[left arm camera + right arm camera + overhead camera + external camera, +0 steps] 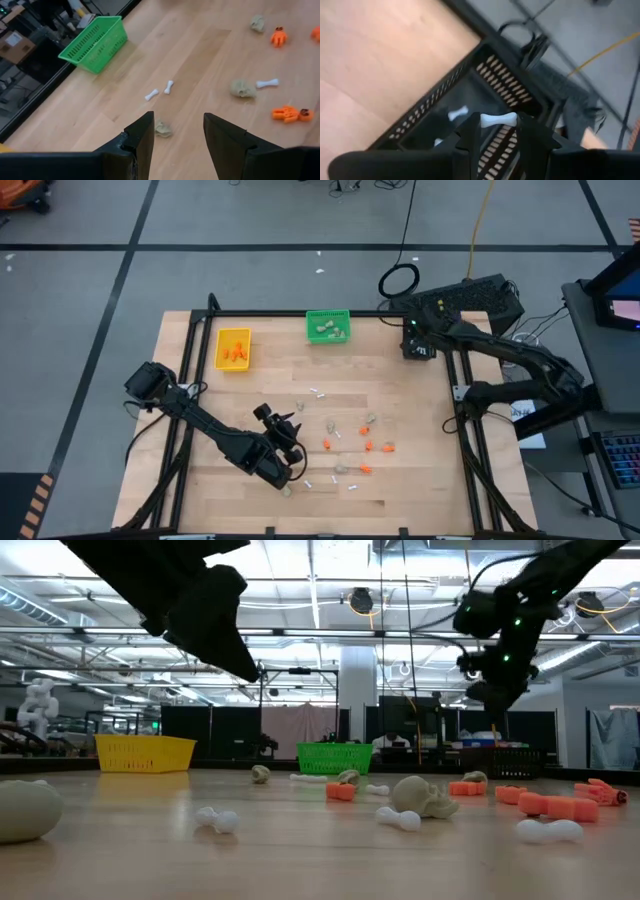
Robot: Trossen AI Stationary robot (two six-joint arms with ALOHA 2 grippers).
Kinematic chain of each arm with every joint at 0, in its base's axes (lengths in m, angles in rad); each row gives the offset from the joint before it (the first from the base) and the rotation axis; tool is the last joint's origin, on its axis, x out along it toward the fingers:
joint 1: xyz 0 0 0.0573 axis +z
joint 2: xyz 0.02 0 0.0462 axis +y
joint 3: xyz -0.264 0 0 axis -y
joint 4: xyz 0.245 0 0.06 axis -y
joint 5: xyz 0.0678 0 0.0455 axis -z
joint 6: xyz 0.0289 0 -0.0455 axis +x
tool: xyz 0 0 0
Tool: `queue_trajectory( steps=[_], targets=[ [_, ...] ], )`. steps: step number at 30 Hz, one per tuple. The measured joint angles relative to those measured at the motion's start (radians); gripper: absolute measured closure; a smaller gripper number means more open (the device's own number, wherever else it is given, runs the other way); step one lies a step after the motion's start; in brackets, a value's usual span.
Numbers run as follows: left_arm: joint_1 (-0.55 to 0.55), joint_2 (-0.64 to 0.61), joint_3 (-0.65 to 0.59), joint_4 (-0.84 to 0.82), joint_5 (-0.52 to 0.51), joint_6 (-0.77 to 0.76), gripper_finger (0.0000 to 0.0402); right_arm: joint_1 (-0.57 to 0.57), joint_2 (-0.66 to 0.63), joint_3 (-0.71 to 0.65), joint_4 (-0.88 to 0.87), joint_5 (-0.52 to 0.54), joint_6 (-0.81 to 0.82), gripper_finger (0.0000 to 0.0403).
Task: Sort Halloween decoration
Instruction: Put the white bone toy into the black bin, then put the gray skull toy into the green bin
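The decoration pieces lie scattered on the wooden table: orange bits (368,445), beige-grey lumps (372,419) and white sticks (318,393). My left gripper (285,424) hovers open over the table's near middle, and a beige lump (162,129) lies just ahead of its fingers (142,137), untouched. At the table's far right edge, my right gripper (497,131) is above the black bin (445,107), shut on a white stick (497,119). Other white sticks lie inside that bin. My right gripper has the white stick (497,119) between its two fingertips. The stick lies across the gap, one knobbed end against each finger (471,131). It is lifted clear, level, above the black bin's open top.
A yellow bin (233,348) holding orange bits and a green bin (327,326) holding beige lumps stand along the far edge. A black frame rail (466,430) runs along the table's right side. Bare wood lies left of the scattered pieces.
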Motion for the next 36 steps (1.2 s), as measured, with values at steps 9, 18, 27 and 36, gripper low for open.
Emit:
queue_trajectory(
  steps=[9,18,27,36],
  targets=[
    [-0.007,0.000,0.000,0.076,0.012,0.053,0.0233,-0.061,0.170,0.064,-0.066,-0.113,0.010,0.0308],
    [-0.007,0.000,0.000,0.072,0.014,0.052,0.0233,-0.068,0.122,0.103,-0.128,-0.111,0.031,0.0237],
    [-0.007,0.000,0.000,0.070,0.015,0.052,0.0233,0.084,-0.151,0.152,-0.168,-0.330,0.109,0.0205],
    [-0.001,0.000,0.000,0.096,0.015,0.042,0.0233,0.483,-0.372,0.032,-0.018,-0.477,0.176,0.0206]
  ],
)
